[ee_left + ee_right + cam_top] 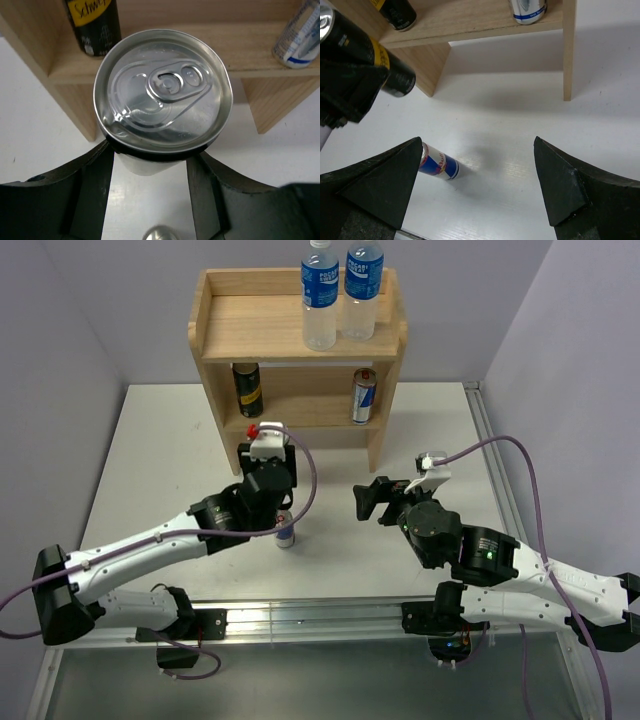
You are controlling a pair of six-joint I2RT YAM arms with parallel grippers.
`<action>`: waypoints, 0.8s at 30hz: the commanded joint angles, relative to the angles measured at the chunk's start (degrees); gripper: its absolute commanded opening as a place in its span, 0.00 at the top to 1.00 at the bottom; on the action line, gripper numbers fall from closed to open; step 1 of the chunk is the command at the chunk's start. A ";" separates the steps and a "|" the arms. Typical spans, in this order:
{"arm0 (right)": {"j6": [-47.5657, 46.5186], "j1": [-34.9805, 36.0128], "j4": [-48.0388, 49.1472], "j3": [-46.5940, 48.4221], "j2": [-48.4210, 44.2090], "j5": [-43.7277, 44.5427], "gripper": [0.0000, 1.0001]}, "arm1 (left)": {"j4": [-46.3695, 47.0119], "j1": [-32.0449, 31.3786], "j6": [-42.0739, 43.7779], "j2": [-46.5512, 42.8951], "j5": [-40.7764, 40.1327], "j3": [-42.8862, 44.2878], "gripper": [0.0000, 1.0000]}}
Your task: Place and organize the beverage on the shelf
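Grips a black can in the left gripper, fingers clenched on its sides just below the silver lid, pull tab in plain view from the wrist. Holds that can, with a yellow band around its black body, lifted off the table, just in front of the shelf and nearer its left side panel. Spreads the right gripper wide, released, nothing between the jaws. Hovers it high over the table in front of the shelf's right side panel, apart from it, pointing left toward the other arm. Finds the shelf against the far edge of the table, about midway along that edge. Shows two clear, blue-labelled bottles upright at the right end of the top board, the left bottle just beside the right bottle. Shows on the lower board a black and yellow can at the left end and a silver and blue can at the right end, both upright, well apart. Shows a small blue and silver can standing on the table under the left wrist, short of the near edge.
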 commanded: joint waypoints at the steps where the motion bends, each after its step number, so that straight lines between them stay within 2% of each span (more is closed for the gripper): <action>1: -0.47 -0.30 0.42 1.57 -0.63 2.59 0.01 | 12.67 3.75 8.32 1.96 4.77 5.02 1.00; 9: -0.74 -0.39 -0.02 1.05 -1.07 3.39 0.01 | 15.33 11.23 9.30 7.07 13.91 10.29 1.00; 24: -0.47 -0.74 0.95 -0.18 0.07 3.04 0.01 | 17.71 15.98 10.26 11.72 17.44 15.65 1.00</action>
